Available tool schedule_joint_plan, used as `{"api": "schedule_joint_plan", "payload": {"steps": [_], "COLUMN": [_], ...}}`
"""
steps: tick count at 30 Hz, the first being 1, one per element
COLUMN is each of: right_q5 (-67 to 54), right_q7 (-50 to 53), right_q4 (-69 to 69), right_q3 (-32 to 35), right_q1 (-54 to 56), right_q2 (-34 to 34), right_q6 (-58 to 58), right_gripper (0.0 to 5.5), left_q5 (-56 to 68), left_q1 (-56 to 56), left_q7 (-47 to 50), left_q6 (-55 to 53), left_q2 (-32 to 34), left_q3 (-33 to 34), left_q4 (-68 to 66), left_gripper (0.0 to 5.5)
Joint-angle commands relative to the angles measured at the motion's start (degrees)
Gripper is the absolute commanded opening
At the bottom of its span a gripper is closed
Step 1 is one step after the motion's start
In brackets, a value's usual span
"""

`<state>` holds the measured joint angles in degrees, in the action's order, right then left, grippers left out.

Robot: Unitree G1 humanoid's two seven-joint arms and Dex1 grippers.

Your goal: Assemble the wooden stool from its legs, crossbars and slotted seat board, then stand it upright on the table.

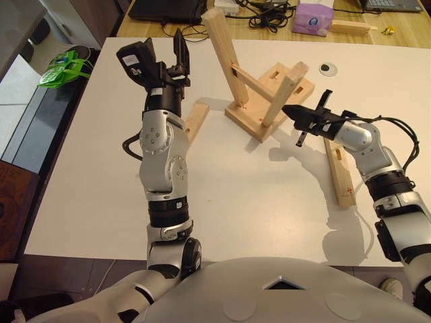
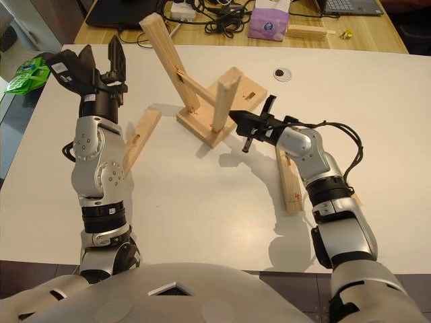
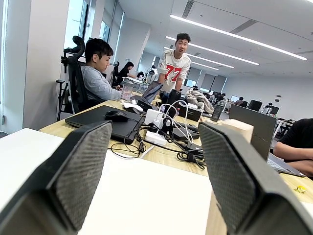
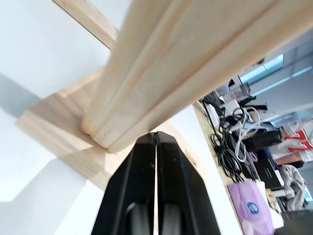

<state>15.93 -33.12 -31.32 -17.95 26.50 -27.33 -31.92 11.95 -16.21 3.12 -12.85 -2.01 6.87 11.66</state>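
Seat board (image 1: 252,125) flat on worktop (image 1: 236,202), two legs (image 1: 225,57) slotted upright, crossbar (image 1: 259,84) between. Our right claw (image 1: 289,110) clenched, empty, just beside shorter leg (image 1: 283,99). Left claw (image 1: 158,50) released, raised well apart. Risk: we nudge leg, joint loosens, frame topples.

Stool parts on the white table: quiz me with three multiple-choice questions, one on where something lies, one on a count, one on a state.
1. Where does the loose leg by the right arm lie?
A) flat on the table
B) across the seat board
C) on the far desk
2. How many legs stand in the seat board?
A) one
B) two
C) four
3. How are the left gripper fingers?
A) shut on a leg
B) shut on nothing
C) open
Answers: 1 A, it lies on the white top beneath the forearm. 2 B, two stand upright, joined by a crossbar. 3 C, a wide gap shows between them.
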Motion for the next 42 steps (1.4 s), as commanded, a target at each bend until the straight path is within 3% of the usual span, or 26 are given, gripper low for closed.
{"api": "schedule_joint_plan", "payload": {"steps": [1, 7, 14, 16, 21, 25, 31, 42], "right_q5": [-0.48, 0.91, 1.59, 2.59, 10.04, 15.85, 20.97, 23.22], "right_q7": [-2.6, -2.66, 1.61, 4.04, 10.48, 9.73, 14.63, 10.74], "right_q4": [7.0, 10.98, 2.74, -5.86, -27.17, -35.74, -41.2, -42.72], "right_q3": [-2.63, -5.67, 0.43, 1.06, -2.72, -7.77, -11.94, -14.52], "right_q1": [-1.24, -1.18, 3.61, 8.37, 19.84, 22.84, 27.26, 29.51], "right_q2": [2.84, 7.31, 1.17, 0.91, 0.82, 1.42, 5.88, 3.67], "right_q6": [3.0, 6.88, 6.54, 5.55, 2.96, 3.1, 6.6, 9.27], "right_gripper": [0.0, 0.0, 0.0, 0.0, 0.0, 0.0, 0.0, 0.0], "left_q5": [-0.18, -0.44, -0.72, -0.74, -0.74, -0.64, -0.75, -0.38], "left_q1": [-0.54, 0.26, 0.11, 0.46, -0.4, 0.15, -0.01, -0.15], "left_q7": [-0.25, 0.45, 1.03, 1.54, 1.83, 1.95, 2.4, 1.93], "left_q6": [-0.47, -0.04, 0.66, 1.09, 1.46, 1.41, 1.62, 1.69], "left_q2": [0.4, -0.08, -0.1, -0.09, -0.55, -0.6, -1.09, -1.25], "left_q3": [-0.33, -0.06, 0.6, 1.26, 0.95, 1.08, 0.77, 0.35], "left_q4": [0.34, -0.02, -0.86, -0.89, -1.62, -1.34, -1.21, -1.48], "left_gripper": [3.26, 3.26, 3.26, 3.26, 3.26, 3.26, 3.26, 3.26]}}
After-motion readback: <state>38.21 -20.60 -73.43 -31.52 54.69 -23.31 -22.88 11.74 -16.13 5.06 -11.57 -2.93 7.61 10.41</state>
